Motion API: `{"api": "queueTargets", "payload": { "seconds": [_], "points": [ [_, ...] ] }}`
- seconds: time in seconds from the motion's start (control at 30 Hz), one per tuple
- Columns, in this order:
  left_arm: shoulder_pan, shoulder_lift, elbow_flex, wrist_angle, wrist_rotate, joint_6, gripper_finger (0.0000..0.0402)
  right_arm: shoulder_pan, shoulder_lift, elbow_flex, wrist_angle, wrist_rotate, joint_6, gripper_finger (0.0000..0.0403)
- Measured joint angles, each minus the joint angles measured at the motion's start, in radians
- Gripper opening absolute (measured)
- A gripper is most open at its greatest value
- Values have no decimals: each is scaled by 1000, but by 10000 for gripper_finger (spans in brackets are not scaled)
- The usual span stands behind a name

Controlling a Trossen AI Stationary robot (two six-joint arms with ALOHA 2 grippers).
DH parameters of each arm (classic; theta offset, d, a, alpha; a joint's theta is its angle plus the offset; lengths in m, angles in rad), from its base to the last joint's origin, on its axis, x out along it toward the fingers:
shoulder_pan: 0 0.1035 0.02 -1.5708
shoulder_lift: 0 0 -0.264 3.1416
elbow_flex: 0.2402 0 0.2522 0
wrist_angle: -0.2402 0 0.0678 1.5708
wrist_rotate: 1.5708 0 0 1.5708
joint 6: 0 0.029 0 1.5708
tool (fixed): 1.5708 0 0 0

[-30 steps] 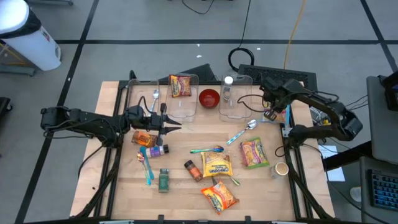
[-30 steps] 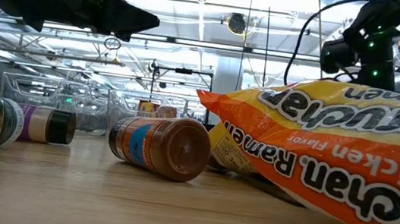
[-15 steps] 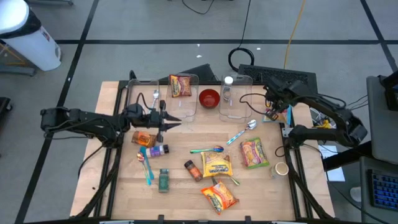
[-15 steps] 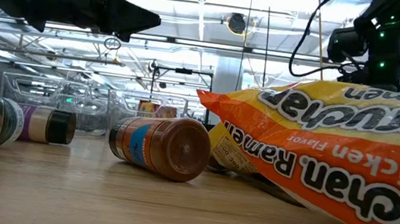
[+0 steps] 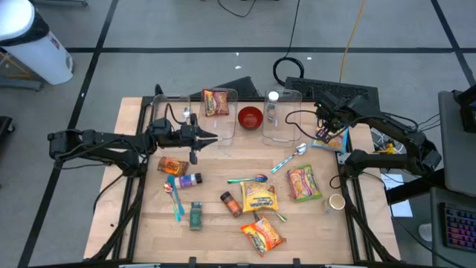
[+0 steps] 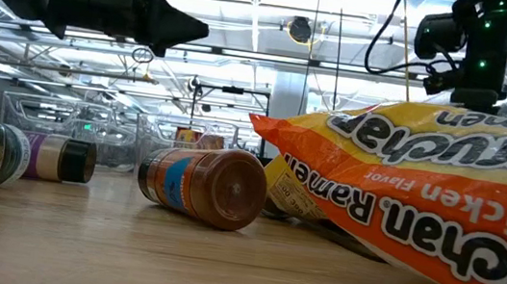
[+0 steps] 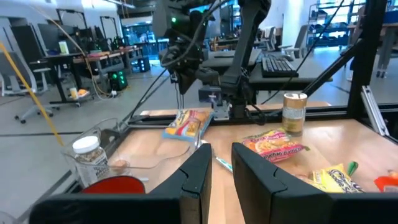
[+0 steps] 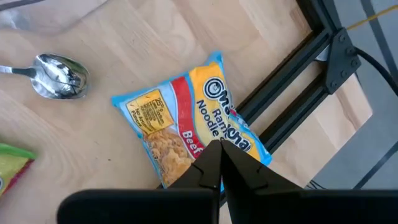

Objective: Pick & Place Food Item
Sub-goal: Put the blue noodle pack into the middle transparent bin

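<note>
Nearest lies a crinkled orange ramen packet [image 5: 262, 234] on the pale wood-grain surface [image 5: 223, 219], with a brown cylindrical spice jar [image 5: 230, 203] just beyond. Farther, the left end effector [image 5: 213, 140] hovers near the clear plastic bins [image 5: 223, 123], fingers narrowly parted and empty. At the far right edge, the right end effector [image 8: 220, 163] is pinched closed above a glossy blue beef noodle packet [image 8: 189, 127].

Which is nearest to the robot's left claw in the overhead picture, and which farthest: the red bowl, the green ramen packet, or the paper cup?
Measured from the left gripper:
1. Red bowl, just past it, at the table's back between the clear bins.
2. Green ramen packet, well across the table on the right side.
3. Paper cup, farther still, near the right front edge.
</note>
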Motion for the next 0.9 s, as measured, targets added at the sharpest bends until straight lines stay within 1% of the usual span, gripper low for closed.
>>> {"api": "queueTargets", "payload": {
  "seconds": [0.1,0.2,0.33,0.5,0.6,0.73,0.9],
  "points": [
    [0,1,0,-9,0,0,72,0,0,-1,0,2,24,9],
    [0,2,0,-10,0,3,72,0,0,-1,-23,1,49,35],
    [0,2,0,-10,0,4,72,-15,10,-1,-72,3,68,92],
    [0,2,0,-10,0,3,72,-54,47,-1,-89,3,79,169],
    [0,2,0,-11,1,2,72,-70,81,-2,-89,6,79,203],
    [0,2,0,-28,1,3,72,-80,139,-10,-85,11,79,230],
    [0,2,0,-36,2,3,72,-82,218,-44,-85,120,76,237]
  ]
}}
